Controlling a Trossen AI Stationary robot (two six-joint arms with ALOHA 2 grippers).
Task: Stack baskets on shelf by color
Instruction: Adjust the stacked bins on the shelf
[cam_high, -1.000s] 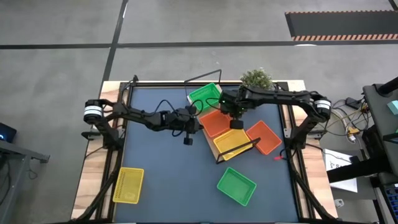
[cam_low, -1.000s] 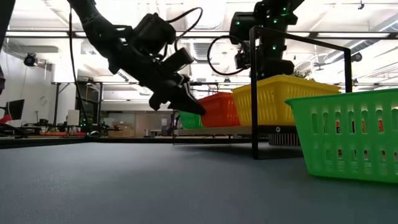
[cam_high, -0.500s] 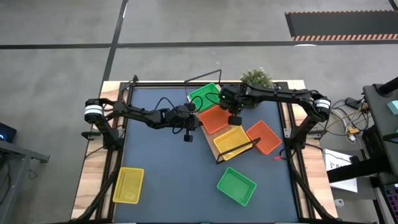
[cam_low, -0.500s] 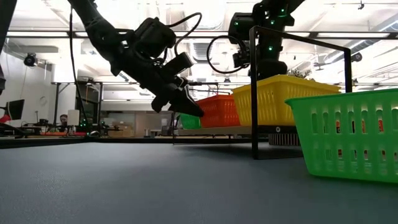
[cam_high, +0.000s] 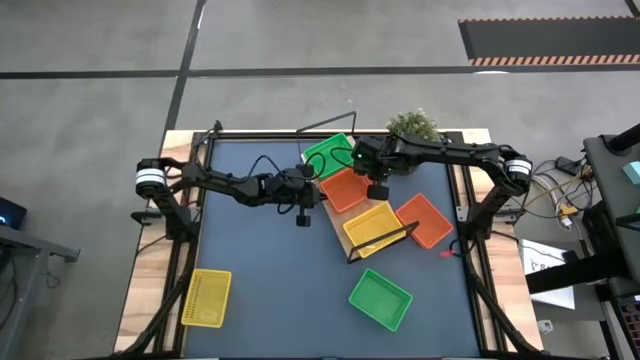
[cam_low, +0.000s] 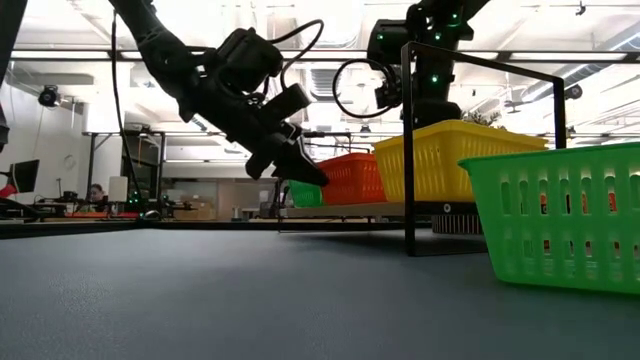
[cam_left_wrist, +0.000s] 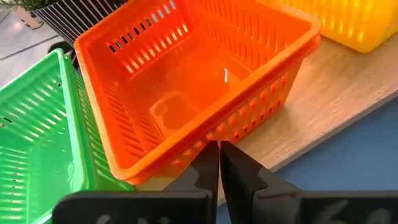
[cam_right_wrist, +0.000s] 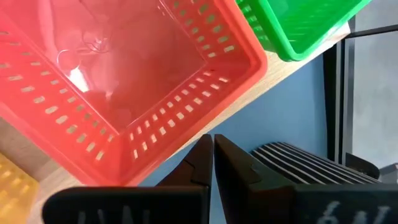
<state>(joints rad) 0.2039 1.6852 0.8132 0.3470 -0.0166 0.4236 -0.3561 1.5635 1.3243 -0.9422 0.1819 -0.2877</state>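
On the shelf (cam_high: 338, 212) sit green, orange (cam_high: 345, 189) and yellow baskets: thin mesh plastic, likely light, springy and slippery, best pinched at a rim. Beside the orange one hover the left gripper (cam_left_wrist: 219, 163) and right gripper (cam_right_wrist: 212, 154), fingers pressed together

Looking like a robotics lab in an industrial hall. Bare grey concrete floor (cam_high: 90, 150) is surrounding the desk (cam_high: 260, 290), with dark lines crossing it and a black-orange hazard-striped mat (cam_high: 548, 40) lying at 1 o'clock. Cables and gear (cam_high: 570, 190) are crowding the 3 o'clock edge. Low view is showing a high open ceiling with ducting (cam_low: 330, 80), metal racks (cam_low: 110, 170) and workstations with a monitor (cam_low: 22, 175) running behind.
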